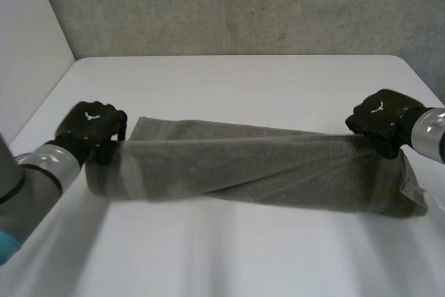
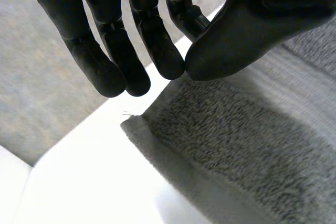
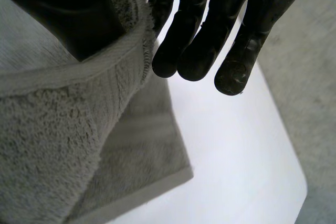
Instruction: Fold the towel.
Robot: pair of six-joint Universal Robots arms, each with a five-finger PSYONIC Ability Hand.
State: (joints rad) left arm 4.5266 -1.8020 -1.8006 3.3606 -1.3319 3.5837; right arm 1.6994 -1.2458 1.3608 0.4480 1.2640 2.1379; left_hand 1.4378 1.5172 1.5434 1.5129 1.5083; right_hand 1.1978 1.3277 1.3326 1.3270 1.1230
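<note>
1. You are looking down at a white worktop (image 1: 243,81) with a grey towel (image 1: 264,168) stretched across it between two black robot hands.
2. Your left hand (image 1: 90,124) is at the towel's left end. Its thumb meets a fingertip, pinching the cloth's edge, and the other fingers hang nearly straight.
3. Your right hand (image 1: 381,117) is at the towel's right end. The hem is draped over the thumb and caught against the nearest finger, and the remaining fingers point down, loose.
4. The held edge is raised as a taut band, and a lower layer lies flat on the worktop beneath and beyond it.
5. This looks like the middle of a lengthwise fold.
6. Next, you would likely carry both ends evenly over the flat layer, lower them so the edges line up, then let go.
</note>
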